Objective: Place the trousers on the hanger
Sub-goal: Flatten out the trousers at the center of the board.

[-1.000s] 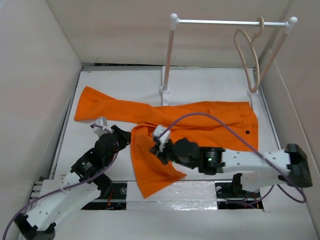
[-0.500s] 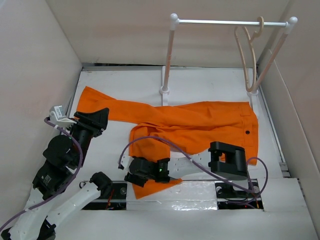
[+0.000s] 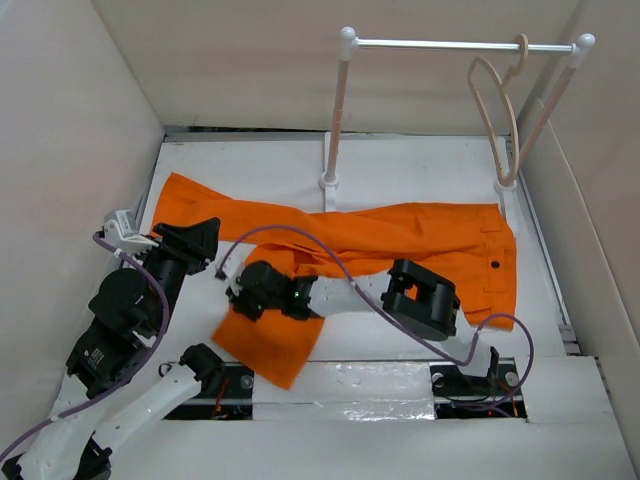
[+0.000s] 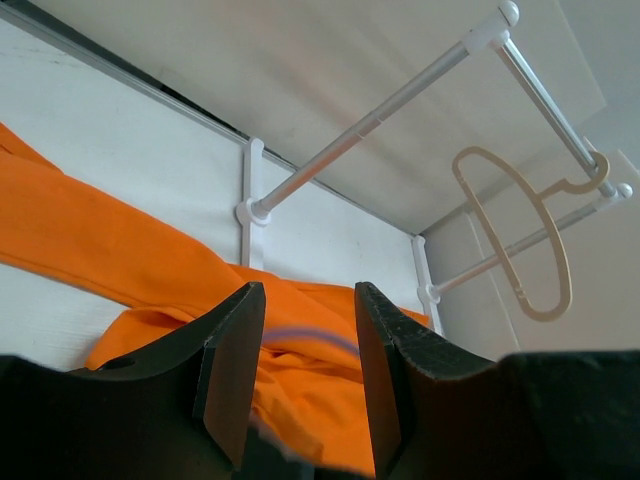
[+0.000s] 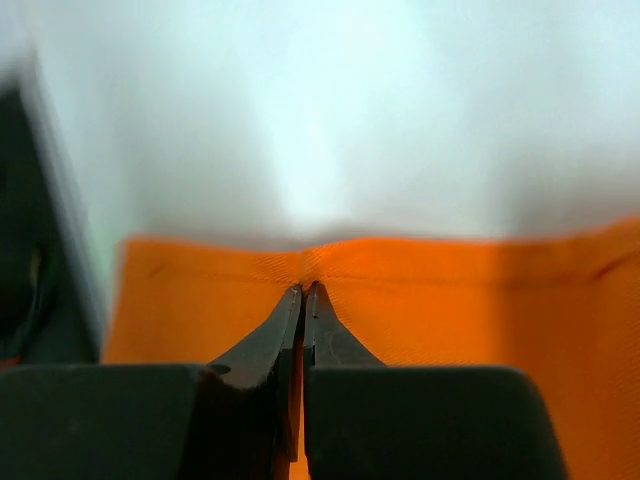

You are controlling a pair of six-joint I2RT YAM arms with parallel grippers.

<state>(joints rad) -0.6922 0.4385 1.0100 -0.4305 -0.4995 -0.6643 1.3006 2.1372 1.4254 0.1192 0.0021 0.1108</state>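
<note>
The orange trousers (image 3: 400, 240) lie flat across the table, waist at the right with a dark button. One leg runs to the far left; the other is folded, its end at the near left (image 3: 265, 345). My right gripper (image 3: 243, 298) is shut on that leg's hem, which fills the right wrist view (image 5: 450, 300) around the closed gripper (image 5: 305, 288). My left gripper (image 3: 208, 240) is open and empty, above the far leg's left part. In the left wrist view the gripper (image 4: 305, 295) frames the trousers (image 4: 100, 230) and the beige hanger (image 4: 515, 225). The hanger (image 3: 497, 115) hangs on the rack rod.
A white rack with a metal rod (image 3: 450, 44) stands at the back, its left post base (image 3: 328, 180) by the trousers. Beige walls close in on the left (image 3: 70, 180) and right. My right arm's purple cable (image 3: 300, 235) arcs over the trousers.
My right gripper has carried the leg end to the left. My left arm rose a second ago and has since held still.
</note>
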